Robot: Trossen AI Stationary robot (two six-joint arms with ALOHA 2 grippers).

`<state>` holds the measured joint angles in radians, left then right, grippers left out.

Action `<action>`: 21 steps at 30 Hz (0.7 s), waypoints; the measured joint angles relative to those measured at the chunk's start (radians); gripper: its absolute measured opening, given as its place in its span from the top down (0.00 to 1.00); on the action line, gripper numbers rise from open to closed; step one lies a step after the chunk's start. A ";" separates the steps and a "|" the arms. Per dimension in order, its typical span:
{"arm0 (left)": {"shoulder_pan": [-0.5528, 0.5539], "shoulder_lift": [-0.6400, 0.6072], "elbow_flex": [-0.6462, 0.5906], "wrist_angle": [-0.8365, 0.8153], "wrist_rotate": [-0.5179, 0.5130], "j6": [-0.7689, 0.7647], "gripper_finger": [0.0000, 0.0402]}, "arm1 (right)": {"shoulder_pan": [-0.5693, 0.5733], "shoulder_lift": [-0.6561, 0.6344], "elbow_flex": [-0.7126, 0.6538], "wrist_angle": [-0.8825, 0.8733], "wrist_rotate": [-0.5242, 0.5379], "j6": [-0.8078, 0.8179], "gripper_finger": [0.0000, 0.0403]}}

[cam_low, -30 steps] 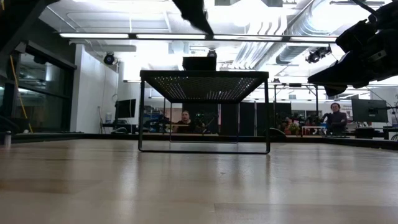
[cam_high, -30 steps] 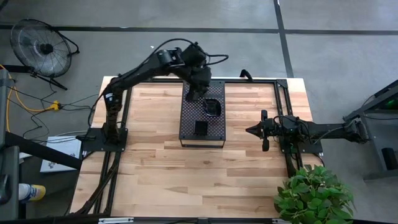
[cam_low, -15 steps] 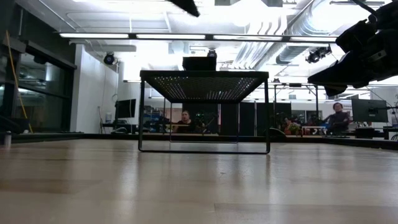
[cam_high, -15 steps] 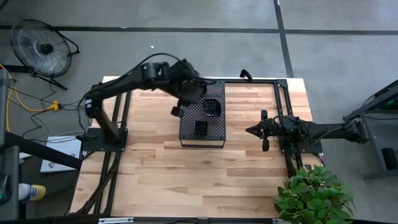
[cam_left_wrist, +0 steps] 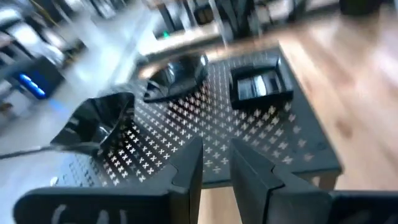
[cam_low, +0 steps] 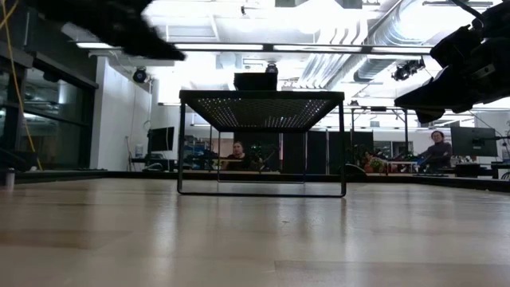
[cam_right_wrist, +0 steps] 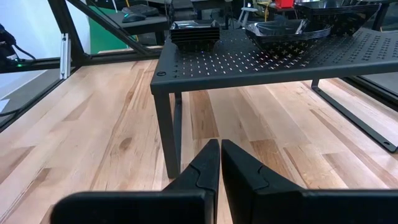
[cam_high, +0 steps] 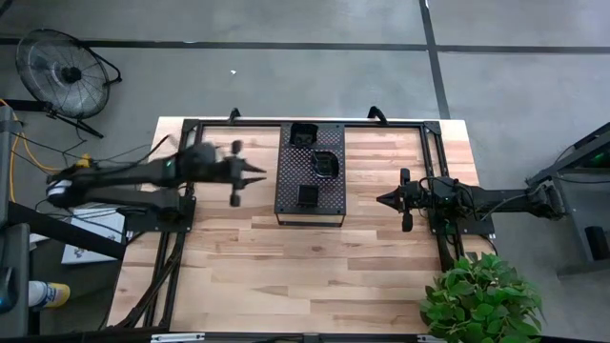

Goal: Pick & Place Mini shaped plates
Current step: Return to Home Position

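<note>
The mini shaped plates sit on a black perforated tray (cam_high: 310, 181) that stands on legs mid-table. There is an angular one (cam_high: 303, 133) at its far end, a rounded stack (cam_high: 326, 164) and a square stack (cam_high: 307, 195). My left gripper (cam_high: 257, 174) hovers left of the tray, pointing at it, open and empty. Its wrist view shows the angular dish (cam_left_wrist: 99, 121), the rounded stack (cam_left_wrist: 177, 71) and the square stack (cam_left_wrist: 261, 87) beyond the fingers. My right gripper (cam_high: 381, 200) waits shut to the right of the tray.
A black metal frame (cam_high: 431, 143) runs along the table's far and side edges. A potted plant (cam_high: 481, 300) stands at the near right corner. Bare wood lies in front of the tray (cam_high: 305, 276). People sit in the room behind the table (cam_low: 237, 153).
My left gripper has drawn back from over the tray's far end toward the table's left edge and come lower, tipping up from pointing downward to nearly level. The angular plate at the tray's far end, earlier covered by the gripper, now shows uncovered.
</note>
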<state>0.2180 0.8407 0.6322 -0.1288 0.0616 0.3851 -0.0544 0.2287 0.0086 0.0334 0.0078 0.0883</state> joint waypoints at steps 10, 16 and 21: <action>-0.030 -0.635 -0.470 0.173 -0.068 -0.137 0.82 | 0.000 0.000 0.000 0.000 0.000 0.000 0.97; -0.053 -0.833 -0.528 0.088 -0.088 -0.148 0.82 | 0.000 0.000 0.000 0.001 0.000 0.000 0.97; -0.056 -0.836 -0.545 0.100 -0.201 -0.182 0.82 | 0.000 0.010 0.000 0.009 0.010 0.000 0.97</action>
<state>0.1616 0.0051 0.0871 -0.0285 -0.1399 0.2034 -0.0547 0.2382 0.0088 0.0421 0.0176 0.0883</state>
